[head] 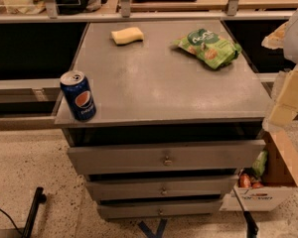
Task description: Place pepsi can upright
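The pepsi can [78,95] is dark blue with a round red-white-blue logo and a silver top with a pull tab. It stands upright at the front left corner of the grey cabinet top [159,88], close to the edge. My gripper [284,100], with cream-coloured parts, is at the far right edge of the view, beside the cabinet's right side and far from the can. It holds nothing that I can see.
A green snack bag [207,46] lies at the back right of the top and a yellow sponge [127,35] at the back middle. Three drawers [164,157] sit below. An open cardboard box [270,185] stands on the floor at the right.
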`<move>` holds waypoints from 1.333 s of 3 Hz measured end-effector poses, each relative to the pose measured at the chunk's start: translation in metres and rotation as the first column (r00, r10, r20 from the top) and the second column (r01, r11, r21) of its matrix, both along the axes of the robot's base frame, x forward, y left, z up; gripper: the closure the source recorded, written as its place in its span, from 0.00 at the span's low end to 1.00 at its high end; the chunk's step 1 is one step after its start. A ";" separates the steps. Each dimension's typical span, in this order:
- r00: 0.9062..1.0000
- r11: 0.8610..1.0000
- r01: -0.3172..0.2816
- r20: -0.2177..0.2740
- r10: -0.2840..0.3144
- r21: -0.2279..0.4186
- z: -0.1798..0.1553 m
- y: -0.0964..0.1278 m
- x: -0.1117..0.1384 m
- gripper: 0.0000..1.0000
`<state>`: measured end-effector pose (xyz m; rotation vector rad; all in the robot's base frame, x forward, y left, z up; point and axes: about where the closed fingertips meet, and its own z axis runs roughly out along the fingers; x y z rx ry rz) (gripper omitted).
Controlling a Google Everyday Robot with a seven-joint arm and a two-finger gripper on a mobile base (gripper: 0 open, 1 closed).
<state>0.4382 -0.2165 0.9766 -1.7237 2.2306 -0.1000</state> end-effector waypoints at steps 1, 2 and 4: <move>1.000 1.000 0.000 0.000 0.000 0.000 0.000 0.000 0.000 0.00; 0.999 0.998 -0.030 0.020 0.029 0.060 0.000 0.007 0.005 0.00; 0.977 0.933 -0.204 0.129 0.172 0.296 0.004 0.091 0.051 0.00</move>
